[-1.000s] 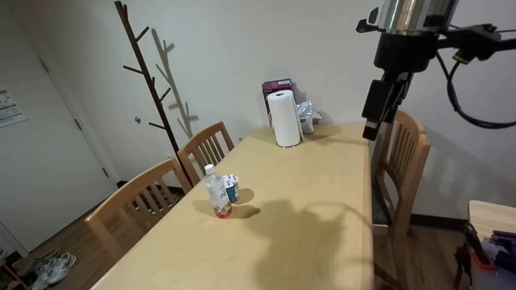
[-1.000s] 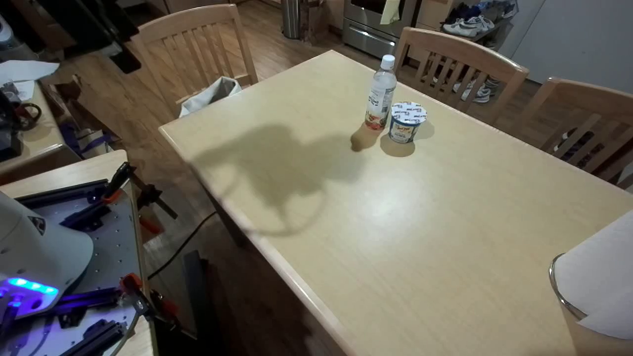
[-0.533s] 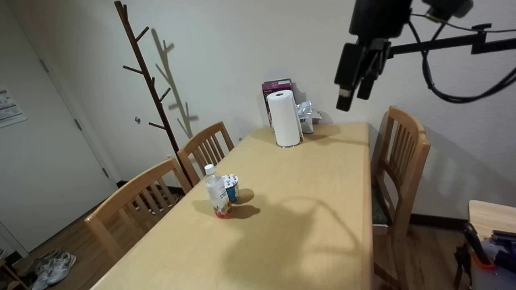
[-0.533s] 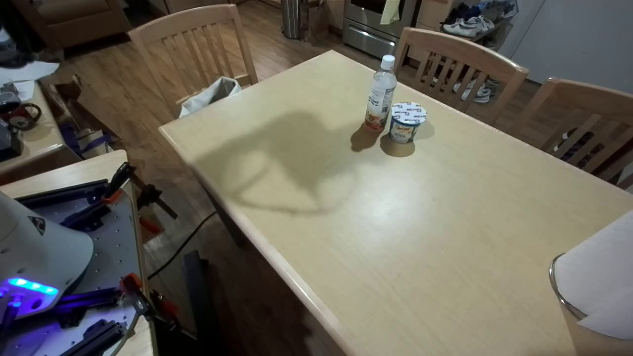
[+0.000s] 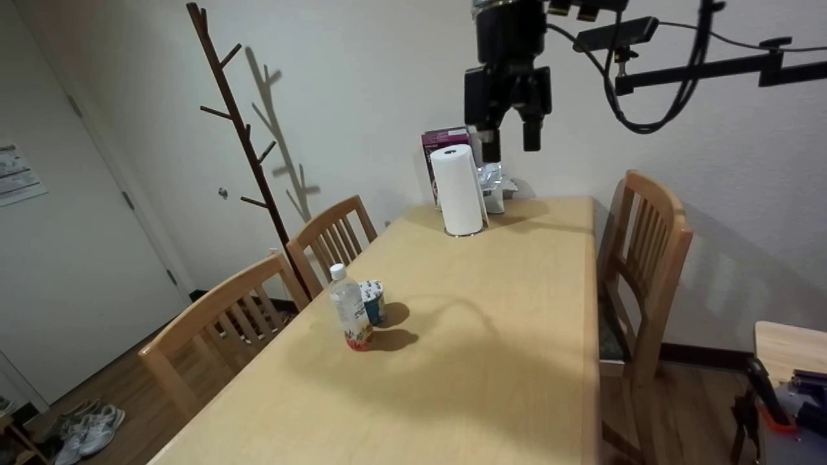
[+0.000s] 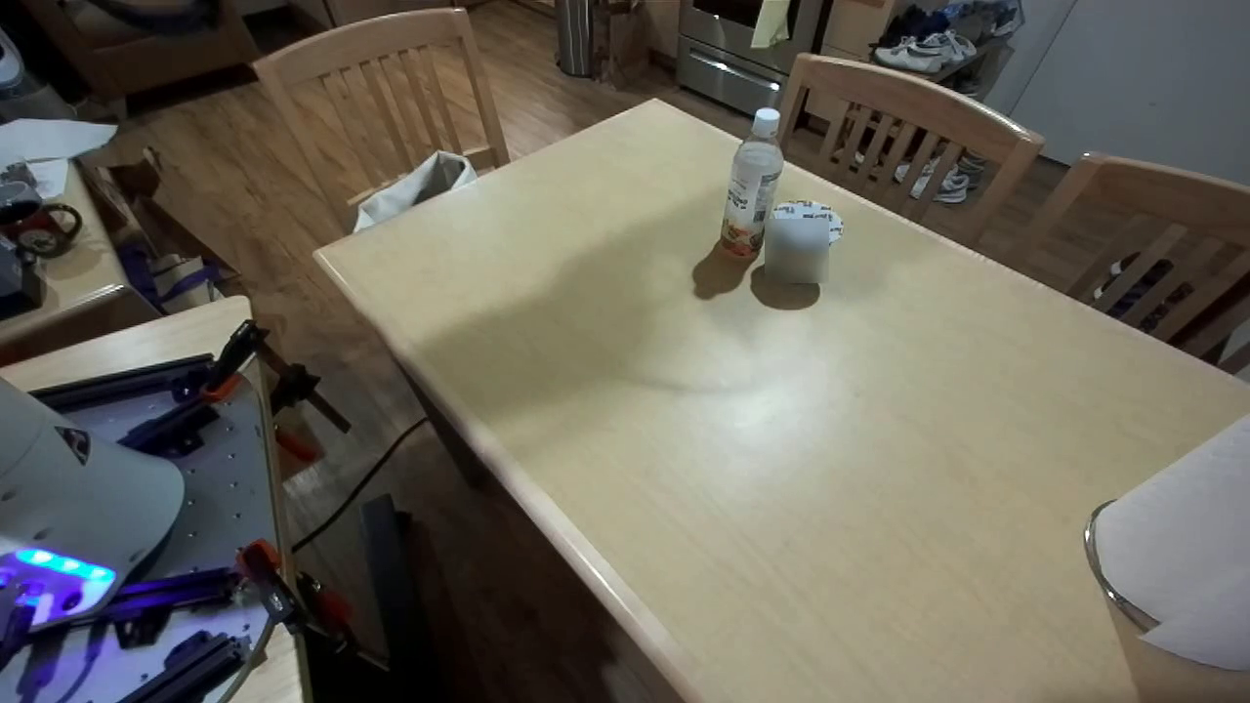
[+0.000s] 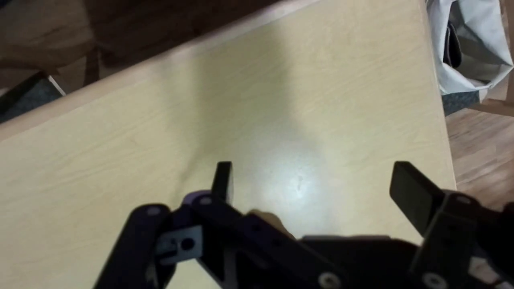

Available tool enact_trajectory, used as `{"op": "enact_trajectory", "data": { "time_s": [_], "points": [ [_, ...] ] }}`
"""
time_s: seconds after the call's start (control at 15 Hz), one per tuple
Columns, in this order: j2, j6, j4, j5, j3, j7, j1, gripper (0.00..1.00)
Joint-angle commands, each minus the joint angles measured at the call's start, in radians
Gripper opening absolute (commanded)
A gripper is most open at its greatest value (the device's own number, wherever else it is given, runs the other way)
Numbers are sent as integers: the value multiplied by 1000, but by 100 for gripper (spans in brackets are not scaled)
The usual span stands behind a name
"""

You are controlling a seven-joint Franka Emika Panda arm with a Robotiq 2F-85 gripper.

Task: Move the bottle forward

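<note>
In an exterior view, the clear bottle (image 5: 351,310) is standing upright on the table (image 5: 510,271), with a white cap, whitish label and reddish lower end. A blue-and-white cup (image 5: 373,302) is sitting just beside it. The gripper (image 5: 512,139) is hanging above the pale table, well apart from the bottle, its fingers (image 5: 491,147) parted. A paper-towel roll (image 5: 457,190) is standing toward the far end.

In an exterior view, the bottle (image 6: 752,190) is showing dark print and casting a brownish shadow (image 6: 718,275); a grey blur (image 6: 796,252) is covering the cup's side. Wooden chairs (image 6: 913,90) are standing about the table, and beyond them an oven (image 6: 728,68) is showing.

In the wrist view, the fingers (image 7: 221,182) are standing wide apart over the faintly grained table, and a whitish bag (image 7: 478,44) is lying open past its edge.
</note>
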Motion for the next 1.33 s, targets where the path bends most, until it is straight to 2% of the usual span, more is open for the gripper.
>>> {"op": "enact_trajectory", "data": {
  "time_s": [0.0,0.13,0.33,0.53,0.67,0.8,1.07,1.13,1.2,1.27],
  "points": [
    [55,-25,43,14,13,-7,-25,100],
    [127,-43,98,17,5,-6,-26,100],
    [123,95,33,-68,34,-114,-6,100],
    [202,242,4,-61,51,-237,18,100],
    [287,341,15,-122,68,-281,19,100],
    [403,397,99,-181,74,-280,9,100],
    [578,358,316,-169,72,-278,-2,100],
    [579,338,338,-157,76,-268,-3,100],
    [539,393,249,-173,76,-242,0,100],
    [563,381,288,-173,77,-242,0,100]
  ]
}}
